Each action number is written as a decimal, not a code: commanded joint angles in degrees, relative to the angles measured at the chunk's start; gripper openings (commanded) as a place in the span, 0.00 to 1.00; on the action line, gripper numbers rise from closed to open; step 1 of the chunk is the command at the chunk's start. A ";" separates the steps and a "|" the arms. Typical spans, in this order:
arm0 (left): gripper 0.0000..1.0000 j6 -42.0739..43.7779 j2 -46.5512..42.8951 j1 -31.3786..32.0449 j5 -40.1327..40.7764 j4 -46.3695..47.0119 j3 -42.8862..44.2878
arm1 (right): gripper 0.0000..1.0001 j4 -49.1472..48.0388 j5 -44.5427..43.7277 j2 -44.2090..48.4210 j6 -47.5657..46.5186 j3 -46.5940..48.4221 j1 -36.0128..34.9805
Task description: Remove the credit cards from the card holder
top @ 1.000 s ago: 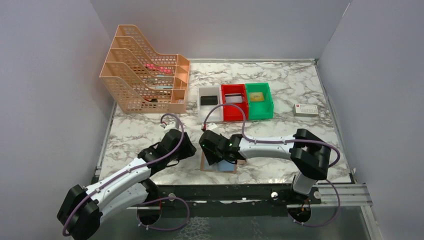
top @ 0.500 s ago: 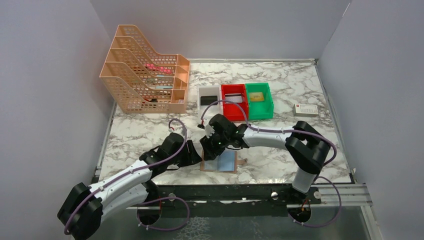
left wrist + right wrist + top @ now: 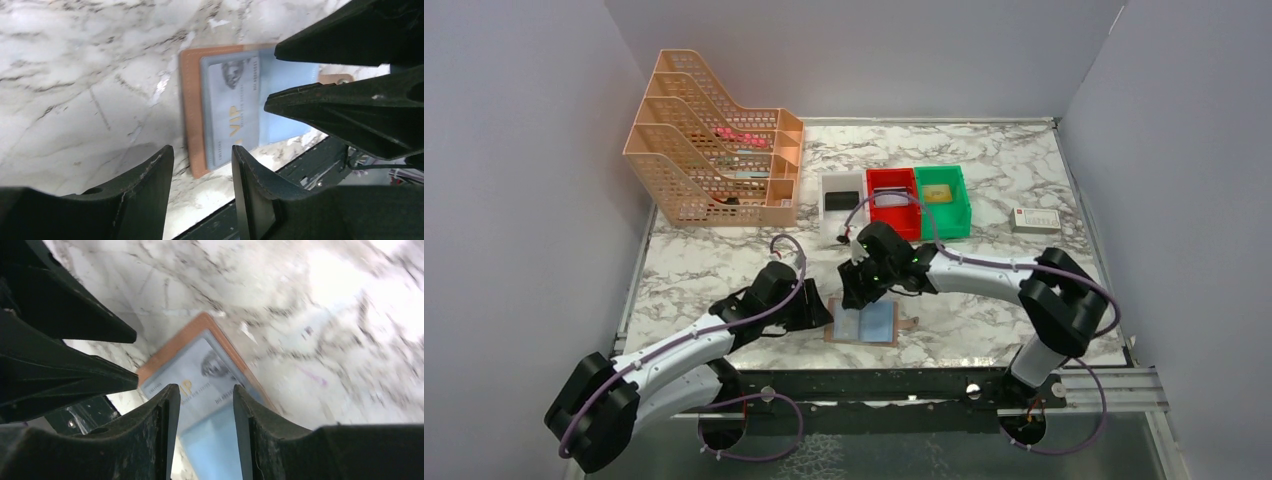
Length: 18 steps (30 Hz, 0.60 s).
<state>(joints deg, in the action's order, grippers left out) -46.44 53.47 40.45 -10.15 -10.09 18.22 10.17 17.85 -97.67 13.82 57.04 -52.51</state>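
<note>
**Containers.** Three bins stand in a row at mid-tabletop (image 3: 994, 170). The white bin (image 3: 843, 181) holds a flat black item (image 3: 841, 200), possibly a card. The red bin (image 3: 892, 172) holds a pale item and the green bin (image 3: 946, 226) a yellowish one. The peach file rack (image 3: 714, 160) at far left carries pink and other objects in its tiers, too small to identify. A small white box (image 3: 1035, 220) lies to the right of the bins.

**Task objects.** The card holder (image 3: 879, 325) lies spread open at the tabletop's near edge, between the two arms. Its pale blue panels face up and its snap tab points right. A grey-blue credit card (image 3: 232, 117) lettered "VIP" lies on the left panel.

**Obscured.** The right wrist view is blurred. In both wrist views the fingers cut off part of the holder.

**Fingers.** The left fingers (image 3: 145, 190) are parted with nothing between them, and sit at the holder's left border. The right fingers (image 3: 150, 440) are likewise spread and empty, positioned over the card.
</note>
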 commanded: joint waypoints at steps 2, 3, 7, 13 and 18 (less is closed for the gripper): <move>0.52 2.68 4.13 -0.19 -5.39 8.20 4.76 | 0.44 3.14 -14.21 7.58 16.14 -8.45 0.04; 0.53 2.87 5.81 -0.19 -6.51 9.32 5.39 | 0.43 3.74 -15.47 8.50 18.67 -10.07 0.06; 0.54 3.59 13.66 -0.11 -9.27 10.26 7.34 | 0.40 5.26 -18.42 10.60 23.83 -14.42 0.04; 0.55 3.07 18.62 -0.02 -11.32 12.19 6.21 | 0.32 4.99 -19.82 8.53 27.48 -17.41 0.04; 0.55 1.13 21.20 0.48 -13.54 15.43 5.05 | 0.30 3.17 -20.75 8.41 29.76 -20.00 0.04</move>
<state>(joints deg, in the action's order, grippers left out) -44.14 72.25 40.18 -19.66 0.80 24.84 9.98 1.06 -86.67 40.60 41.58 -52.29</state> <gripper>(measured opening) 0.545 0.305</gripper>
